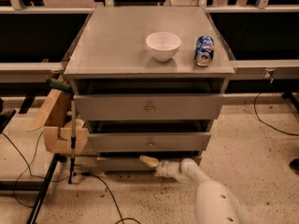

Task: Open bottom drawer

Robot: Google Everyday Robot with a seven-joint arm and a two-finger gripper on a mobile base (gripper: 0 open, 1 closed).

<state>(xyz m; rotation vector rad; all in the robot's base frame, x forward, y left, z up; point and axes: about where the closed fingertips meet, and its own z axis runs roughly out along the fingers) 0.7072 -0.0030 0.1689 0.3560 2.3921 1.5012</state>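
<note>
Approaching the bottom drawer [119, 164], lowest in the cabinet [107, 45], I hold the gripper [149, 161] against its front centre. I cannot tell its grip state. Next: secure hold, then straight outward pull.

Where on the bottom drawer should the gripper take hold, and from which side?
At the centre of the bottom drawer front, coming straight from the front: the panel is flat, and the drawers above carry central knobs. The gripper sits there, hiding any knob.

Three drawers [149, 107] [149, 143] [120, 163], one bowl [163, 45], one can [204, 50], one tool [148, 160]
</note>
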